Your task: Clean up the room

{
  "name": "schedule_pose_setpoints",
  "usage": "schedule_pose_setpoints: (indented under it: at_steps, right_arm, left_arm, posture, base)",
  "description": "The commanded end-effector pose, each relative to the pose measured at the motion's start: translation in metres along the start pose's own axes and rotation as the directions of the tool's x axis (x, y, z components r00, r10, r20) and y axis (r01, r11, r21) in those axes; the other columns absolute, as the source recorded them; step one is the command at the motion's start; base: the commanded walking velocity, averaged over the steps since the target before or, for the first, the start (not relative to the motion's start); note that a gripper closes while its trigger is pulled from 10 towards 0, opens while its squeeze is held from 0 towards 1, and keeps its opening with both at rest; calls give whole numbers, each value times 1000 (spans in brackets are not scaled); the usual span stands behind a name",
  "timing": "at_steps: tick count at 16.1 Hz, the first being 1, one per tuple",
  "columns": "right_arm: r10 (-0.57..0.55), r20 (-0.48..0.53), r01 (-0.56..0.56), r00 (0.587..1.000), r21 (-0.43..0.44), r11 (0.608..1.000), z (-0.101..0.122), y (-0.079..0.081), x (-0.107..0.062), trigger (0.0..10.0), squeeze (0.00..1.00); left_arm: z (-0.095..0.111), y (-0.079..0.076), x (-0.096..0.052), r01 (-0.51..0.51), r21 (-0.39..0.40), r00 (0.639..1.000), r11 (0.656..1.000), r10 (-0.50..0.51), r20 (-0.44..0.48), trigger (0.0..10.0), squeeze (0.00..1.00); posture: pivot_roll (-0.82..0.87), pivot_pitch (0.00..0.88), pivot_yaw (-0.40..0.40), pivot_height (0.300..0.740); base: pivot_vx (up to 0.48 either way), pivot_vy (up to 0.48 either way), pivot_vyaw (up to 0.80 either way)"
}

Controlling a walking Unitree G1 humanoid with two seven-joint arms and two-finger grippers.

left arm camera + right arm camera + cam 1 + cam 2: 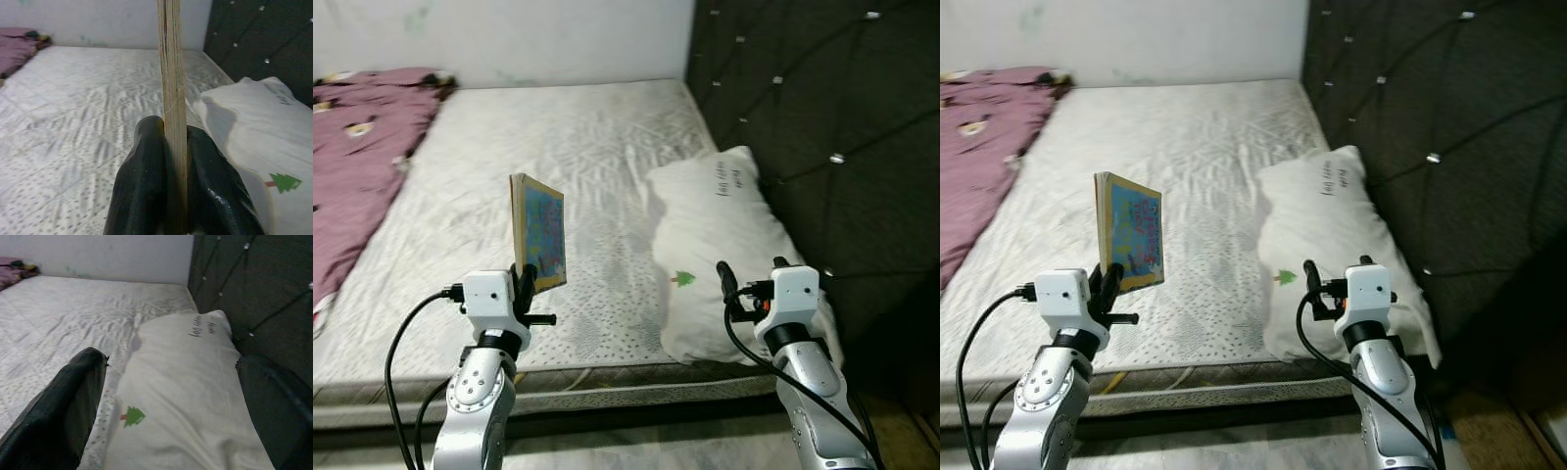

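Note:
A thin picture book (539, 231) with a blue, colourful cover stands upright above the near edge of the mattress (558, 157). My left gripper (526, 281) is shut on its lower edge, and the left wrist view shows the book's page edge (172, 98) clamped between the two black fingers (146, 181). My right gripper (751, 276) is open and empty, held just above the near end of a white pillow (715, 235) with a small green tree print (133, 416).
The dark tufted headboard (822, 117) runs along the right side, close to the pillow. A crumpled purple blanket (357, 166) lies on the left of the bed. A white wall (509, 39) closes the far side.

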State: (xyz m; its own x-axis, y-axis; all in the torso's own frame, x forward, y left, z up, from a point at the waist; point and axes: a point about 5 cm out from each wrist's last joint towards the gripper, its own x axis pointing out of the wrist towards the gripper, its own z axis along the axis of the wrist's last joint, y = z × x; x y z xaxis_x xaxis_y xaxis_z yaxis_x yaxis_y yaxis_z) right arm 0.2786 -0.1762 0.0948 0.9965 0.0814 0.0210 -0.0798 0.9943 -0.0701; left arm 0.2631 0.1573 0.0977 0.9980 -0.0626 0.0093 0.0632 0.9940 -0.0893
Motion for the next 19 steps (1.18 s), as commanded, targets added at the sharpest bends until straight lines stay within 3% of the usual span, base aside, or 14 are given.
schedule_pose_setpoints:
  at_steps: [1, 5, 12, 19]
  right_arm:
    - [12, -2, -12, 1000, 1, 1000, -1, 2, 1, 10000, 0]
    - [23, 2, -23, 1000, 4, 1000, 0, 5, 2, 10000, 0]
    - [31, 4, -31, 1000, 0, 1000, 0, 6, 2, 10000, 0]
    - [34, 5, -34, 999, 5, 999, 0, 7, 2, 10000, 0]
  left_arm:
    - [10, 0, 2, 17, 8, 999, 1000, -18, 50, 10000, 0]
    - [11, -1, 1, 29, 10, 998, 1000, -30, 59, 10000, 0]
    - [12, -4, 0, 50, -4, 997, 999, -49, 61, 10000, 0]
    - [12, -6, -1, 63, -11, 996, 998, -62, 69, 10000, 0]
  posture:
    - [38, 37, 39, 740]
    - [39, 42, 40, 740]
    - [37, 55, 38, 740]
    - [35, 58, 36, 740]
  base:
    - [0, 0, -425]
    - [0, 0, 0]
    - [324, 0, 0]
    - [57, 0, 0]
